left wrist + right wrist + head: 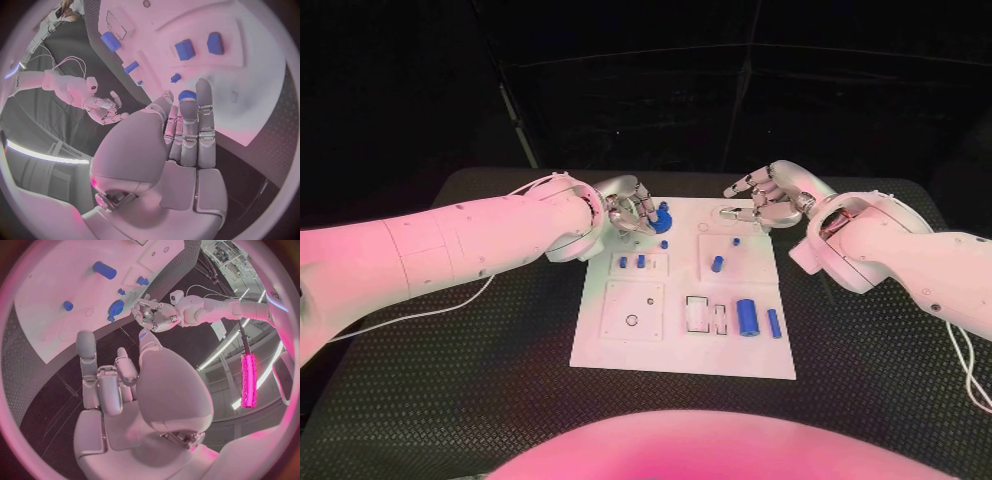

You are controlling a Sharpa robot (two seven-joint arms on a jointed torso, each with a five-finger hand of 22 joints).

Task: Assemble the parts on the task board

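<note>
So the left hand [629, 212] is hovering over the task board's [678, 352] far corner, fingers touching a round blue part [661, 215]; can't tell if it's gripping. Right hand [769, 195] is hanging open nearby, holding nothing.

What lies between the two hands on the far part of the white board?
In the head view, one round blue part and two small blue parts beside the left hand; from there to the right hand only bare task board.

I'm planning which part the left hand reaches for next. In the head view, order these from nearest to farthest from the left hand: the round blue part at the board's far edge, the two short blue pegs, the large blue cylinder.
1. Round blue part, right by the left hand.
2. Two short blue pegs, board's left side, mid-depth.
3. Large blue cylinder, board's near right part.
</note>
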